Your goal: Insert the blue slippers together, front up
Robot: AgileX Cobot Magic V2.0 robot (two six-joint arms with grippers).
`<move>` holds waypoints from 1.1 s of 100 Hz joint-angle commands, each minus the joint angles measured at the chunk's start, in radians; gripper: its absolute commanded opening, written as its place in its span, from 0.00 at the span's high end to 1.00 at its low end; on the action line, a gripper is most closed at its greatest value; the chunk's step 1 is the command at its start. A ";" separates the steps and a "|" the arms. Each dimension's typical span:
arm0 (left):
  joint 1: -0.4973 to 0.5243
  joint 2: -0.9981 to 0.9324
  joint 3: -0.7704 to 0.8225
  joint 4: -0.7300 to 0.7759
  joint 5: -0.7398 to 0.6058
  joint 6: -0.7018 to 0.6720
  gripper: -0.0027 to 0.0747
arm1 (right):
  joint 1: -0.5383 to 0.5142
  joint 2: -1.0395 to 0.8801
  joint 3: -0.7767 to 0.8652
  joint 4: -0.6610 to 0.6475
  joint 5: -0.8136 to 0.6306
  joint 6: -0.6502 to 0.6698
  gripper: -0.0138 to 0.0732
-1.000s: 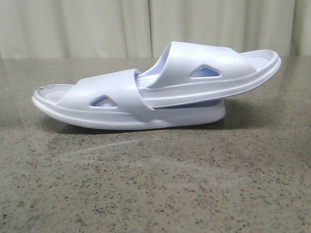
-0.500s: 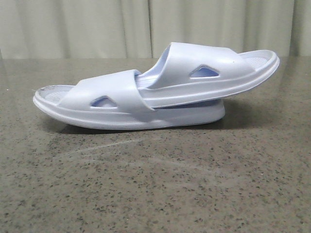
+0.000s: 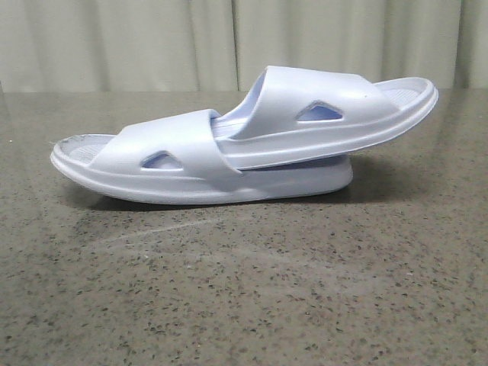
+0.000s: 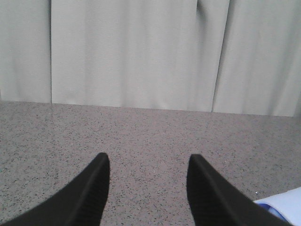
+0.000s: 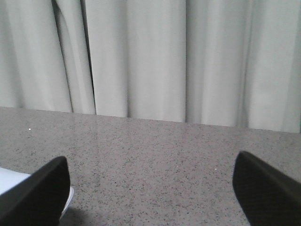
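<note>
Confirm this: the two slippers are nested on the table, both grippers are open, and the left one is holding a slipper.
Not quite. In the left wrist view the left gripper is open over the bare table and holds nothing. The nested slippers lie free, and the right gripper is open too.

Nested blue slippers (image 3: 244, 141) shifted slightly left — barely, perhaps.
</note>
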 commanded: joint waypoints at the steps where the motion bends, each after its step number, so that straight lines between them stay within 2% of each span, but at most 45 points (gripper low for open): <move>1: 0.002 0.004 -0.028 -0.004 -0.019 0.000 0.54 | -0.004 -0.005 -0.019 -0.001 -0.051 -0.002 0.13; 18: 0.002 0.004 -0.028 -0.004 -0.019 0.000 0.54 | -0.004 -0.005 -0.019 -0.001 -0.053 -0.002 0.13; 28: 0.002 0.004 -0.028 -0.004 -0.019 0.000 0.61 | -0.004 -0.005 -0.019 -0.001 -0.058 -0.002 0.13; 35: 0.002 0.004 -0.028 -0.004 -0.019 0.000 0.67 | -0.004 -0.005 -0.019 -0.001 -0.060 -0.002 0.19; 45: 0.002 0.004 -0.028 -0.004 -0.019 0.000 0.78 | -0.004 -0.005 -0.019 -0.001 -0.060 -0.002 0.37; 60: 0.002 0.004 -0.028 -0.004 -0.019 0.000 0.94 | -0.004 -0.005 -0.019 -0.001 -0.056 -0.002 0.75; 71: 0.002 0.004 -0.028 -0.004 -0.019 0.000 0.94 | -0.004 -0.005 -0.019 -0.001 -0.053 -0.002 0.96; 110: 0.002 0.004 -0.028 -0.004 -0.019 0.000 0.94 | -0.004 -0.005 -0.019 -0.001 -0.052 -0.002 0.96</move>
